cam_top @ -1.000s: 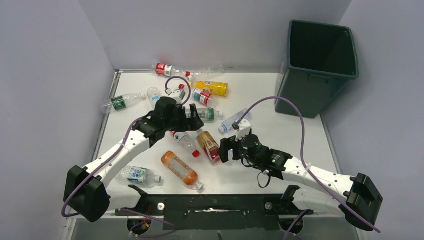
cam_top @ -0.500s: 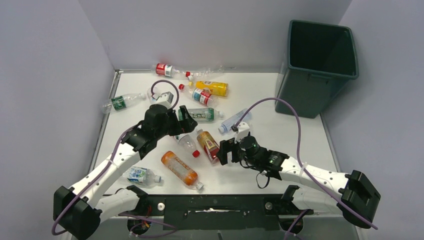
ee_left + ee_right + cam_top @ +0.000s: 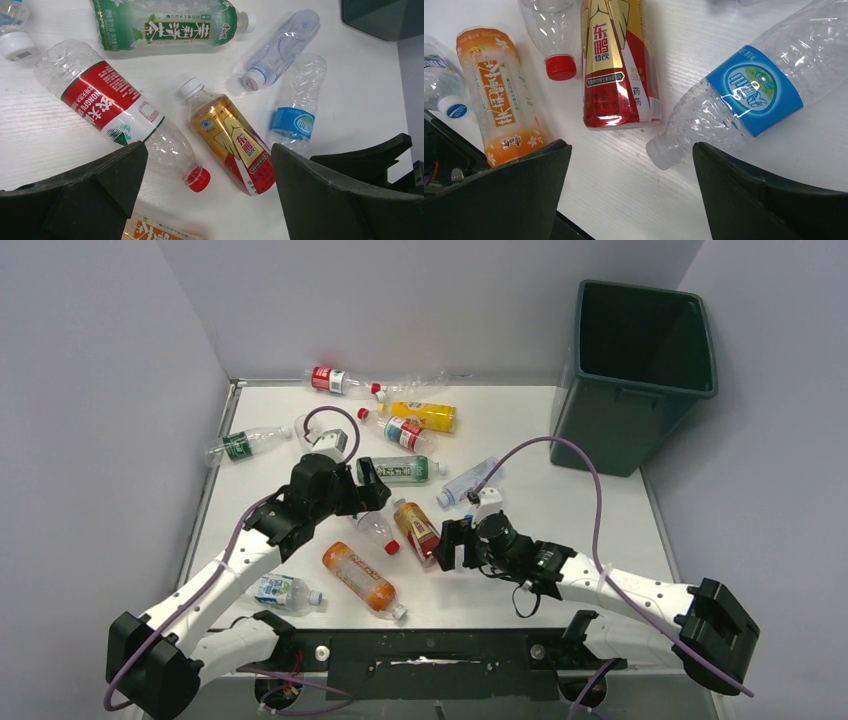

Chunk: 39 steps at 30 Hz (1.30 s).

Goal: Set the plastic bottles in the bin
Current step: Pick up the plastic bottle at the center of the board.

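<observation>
Top external: left pincer [image 3: 371,485] agape, tilted over bottles [image 3: 415,530]; right pincer [image 3: 446,543] agape, low, pointing left.

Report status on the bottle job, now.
Left hand open, empty. Right hand open, empty. Bottles lying on table, none visible in bin. No obstacle seen toward bin.
</observation>
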Each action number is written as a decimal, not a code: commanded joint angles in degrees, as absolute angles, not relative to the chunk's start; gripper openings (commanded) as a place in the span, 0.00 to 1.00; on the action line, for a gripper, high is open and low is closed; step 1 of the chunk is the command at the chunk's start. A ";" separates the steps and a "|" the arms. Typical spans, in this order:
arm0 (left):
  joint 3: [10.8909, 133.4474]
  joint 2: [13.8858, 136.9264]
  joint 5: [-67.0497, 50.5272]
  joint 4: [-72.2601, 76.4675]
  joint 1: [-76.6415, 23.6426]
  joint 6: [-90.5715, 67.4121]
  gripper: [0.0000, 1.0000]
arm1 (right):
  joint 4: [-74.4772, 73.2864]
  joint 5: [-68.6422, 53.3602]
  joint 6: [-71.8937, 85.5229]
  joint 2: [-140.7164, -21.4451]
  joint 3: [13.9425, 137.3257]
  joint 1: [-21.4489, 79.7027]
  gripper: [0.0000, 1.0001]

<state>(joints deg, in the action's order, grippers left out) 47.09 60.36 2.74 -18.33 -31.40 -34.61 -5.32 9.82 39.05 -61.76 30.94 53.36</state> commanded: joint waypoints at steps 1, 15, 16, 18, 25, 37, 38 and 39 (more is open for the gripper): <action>46.39 61.33 3.81 -15.14 -31.47 -32.82 0.98 | -6.43 11.30 43.42 -62.91 34.06 53.83 0.98; 43.55 58.89 5.86 -15.91 -31.54 -33.13 0.98 | -9.69 11.77 39.90 -65.21 39.82 53.90 0.98; 43.59 58.69 5.70 -15.93 -31.52 -33.11 0.98 | -9.64 11.63 39.76 -65.27 40.02 53.91 0.98; 43.66 58.38 5.41 -16.10 -31.54 -33.05 0.98 | -10.11 11.01 39.67 -65.30 40.37 53.96 0.98; 44.39 58.48 6.45 -16.41 -31.54 -32.74 0.98 | -10.64 8.11 39.30 -66.77 39.60 54.22 0.98; 45.35 59.65 8.63 -14.57 -31.55 -34.67 0.98 | -11.42 14.99 46.09 -54.46 32.92 53.92 0.98; 45.40 59.92 8.37 -14.35 -31.54 -34.69 0.98 | -12.52 15.86 46.65 -54.03 33.00 53.96 0.98; 45.46 60.16 8.03 -14.17 -31.61 -34.71 0.98 | -13.20 16.57 46.90 -53.71 33.04 53.96 0.98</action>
<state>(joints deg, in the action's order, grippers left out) 43.31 59.33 8.14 -18.04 -31.40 -34.30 -13.28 12.01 44.53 -56.21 32.84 53.74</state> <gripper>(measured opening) 0.977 0.979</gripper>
